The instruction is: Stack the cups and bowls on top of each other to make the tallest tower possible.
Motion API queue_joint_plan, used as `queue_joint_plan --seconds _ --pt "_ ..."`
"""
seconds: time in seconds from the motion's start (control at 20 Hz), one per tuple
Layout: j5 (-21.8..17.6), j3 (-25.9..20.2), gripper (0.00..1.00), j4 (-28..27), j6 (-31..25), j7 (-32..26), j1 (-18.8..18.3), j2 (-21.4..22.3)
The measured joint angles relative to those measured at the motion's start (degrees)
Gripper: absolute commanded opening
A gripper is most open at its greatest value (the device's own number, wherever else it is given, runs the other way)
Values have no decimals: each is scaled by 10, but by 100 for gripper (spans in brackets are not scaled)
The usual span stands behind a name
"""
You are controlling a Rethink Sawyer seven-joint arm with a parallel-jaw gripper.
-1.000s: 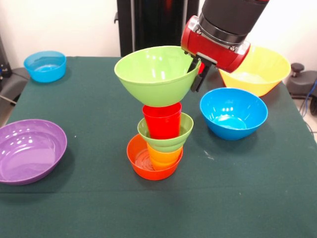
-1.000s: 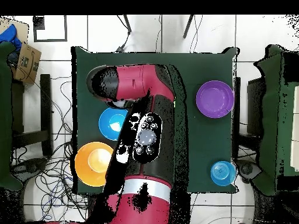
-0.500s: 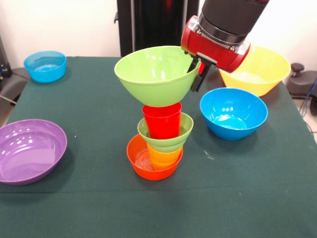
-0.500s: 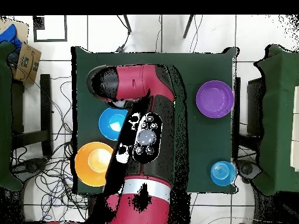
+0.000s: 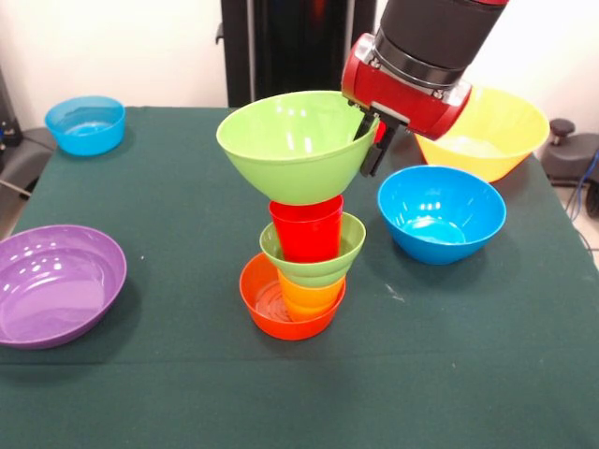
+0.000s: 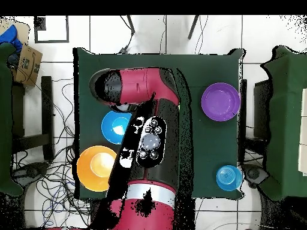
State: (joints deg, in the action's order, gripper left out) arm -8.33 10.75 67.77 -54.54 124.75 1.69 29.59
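The hand [image 5: 372, 140] gripped the right rim of the big green bowl [image 5: 298, 142], one finger inside and one outside, with the bowl's base over the red cup [image 5: 307, 227] topping the tower [image 5: 301, 267]. Over the last second almost nothing had moved; the bowl sat a touch straighter. It did not look seated yet, so lowering it further seemed next, though the wide bowl could tip.

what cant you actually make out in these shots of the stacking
- Overhead view: the tower and the large green bowl are entirely under the arm.
- Front view: the gripper sits at the large green bowl's rim; the bowl wall hides one side of it, so its grip is unclear.
- Front view: whether that bowl rests on the red cup or hangs just above it.
- Front view: the yellow-orange cup is mostly hidden by the small green bowl.
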Motion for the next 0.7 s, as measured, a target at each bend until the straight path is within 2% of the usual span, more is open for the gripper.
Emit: queue_joint_plan --seconds 0.7 --pt "0 -2 0 27 47 0 -2 2"
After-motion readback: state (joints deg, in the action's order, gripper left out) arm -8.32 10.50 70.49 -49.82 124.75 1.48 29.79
